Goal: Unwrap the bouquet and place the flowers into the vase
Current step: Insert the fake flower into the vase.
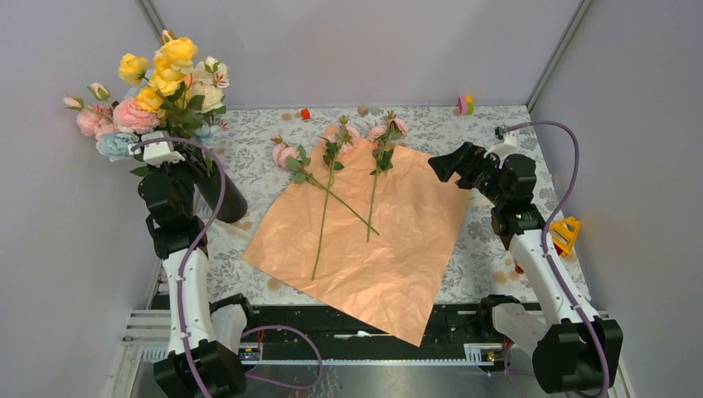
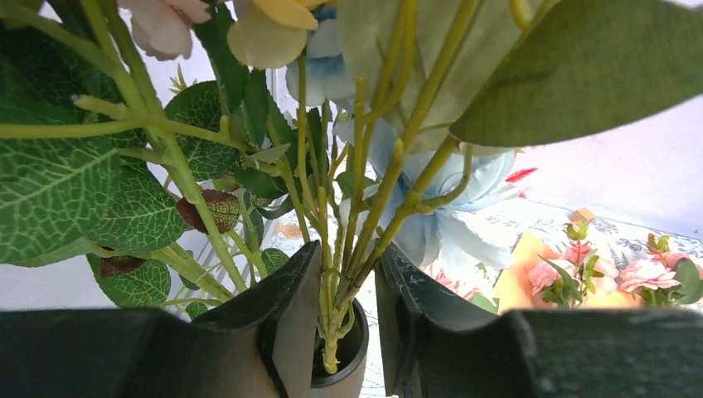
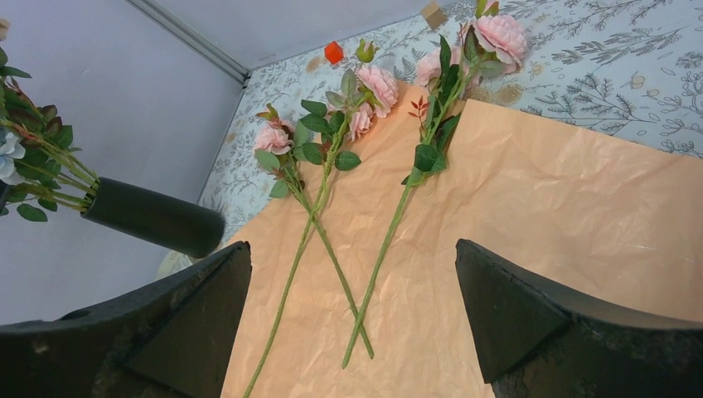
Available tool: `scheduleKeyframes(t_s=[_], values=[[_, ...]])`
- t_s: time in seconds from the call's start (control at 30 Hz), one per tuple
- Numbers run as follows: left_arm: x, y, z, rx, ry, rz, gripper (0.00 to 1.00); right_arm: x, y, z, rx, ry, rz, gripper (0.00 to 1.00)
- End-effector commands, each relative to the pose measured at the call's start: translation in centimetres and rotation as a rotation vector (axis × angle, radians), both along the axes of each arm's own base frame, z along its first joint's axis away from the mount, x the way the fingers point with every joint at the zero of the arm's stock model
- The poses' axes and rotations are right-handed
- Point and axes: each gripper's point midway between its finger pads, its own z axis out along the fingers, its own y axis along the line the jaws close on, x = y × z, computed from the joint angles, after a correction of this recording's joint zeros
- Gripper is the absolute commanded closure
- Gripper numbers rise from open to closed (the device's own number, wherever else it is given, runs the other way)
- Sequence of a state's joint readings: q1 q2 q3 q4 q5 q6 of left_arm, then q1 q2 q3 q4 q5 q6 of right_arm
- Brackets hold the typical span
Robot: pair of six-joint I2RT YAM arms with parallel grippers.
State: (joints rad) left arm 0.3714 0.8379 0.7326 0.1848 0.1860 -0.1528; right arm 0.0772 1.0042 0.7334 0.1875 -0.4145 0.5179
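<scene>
The left gripper (image 2: pixel 348 265) stands slightly parted around stems (image 2: pixel 365 207) in the vase (image 3: pixel 153 217), the right gripper (image 3: pixel 353 249) wide open; leaves (image 2: pixel 50 191) snagging on withdrawal could topple it.

Peach paper (image 1: pixel 390 240), black vase (image 1: pixel 224 192), leaf-patterned grey tablecloth (image 1: pixel 489 249).

The wrapping paper (image 1: pixel 373 240) is thin peach-orange kraft, matt and faintly creased. The vase (image 3: pixel 153 217) is smooth matt black, and the flowers (image 1: pixel 157 83) look like cloth petals on slick plastic stems. A leaf-printed cloth covers the worktop (image 1: pixel 489 249); the jaws are dull, grainy black plastic.
</scene>
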Motion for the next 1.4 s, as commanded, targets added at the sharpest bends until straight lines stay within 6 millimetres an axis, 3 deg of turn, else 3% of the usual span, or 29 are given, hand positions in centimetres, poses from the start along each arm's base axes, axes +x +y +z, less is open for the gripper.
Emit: scheduleKeyframes(t_s=[0.0,0.3,0.63,0.77,0.9,1.07,1.37], values=[[-0.3,-0.5,3.4,-0.011,-0.061,-0.023,0.66,0.1,0.5,0.9,0.015,-0.038,0.04,0.0],[-1.1,-0.9,4.9,-0.015,-0.094,-0.027,0.51,-0.2,1.1,1.2,0.023,-0.043,0.078,0.01],[-1.0,-0.8,6.9,0.0,-0.134,-0.024,0.67,-0.6,1.4,0.5,0.027,-0.029,0.099,0.01],[-0.6,-1.0,5.9,0.015,-0.118,-0.043,0.73,-0.7,1.5,0.2,0.028,-0.022,0.106,0.01],[-0.1,-0.8,4.1,0.019,-0.089,-0.045,0.88,-0.6,1.6,-0.2,0.026,-0.016,0.119,0.01],[0.2,-0.8,0.4,0.01,-0.027,-0.054,1.0,-0.3,2.1,-0.4,0.051,-0.015,0.146,0.01],[-0.1,-1.4,-2.9,-0.047,0.039,-0.072,1.0,-0.2,2.6,-0.4,0.083,-0.037,0.168,0.01]])
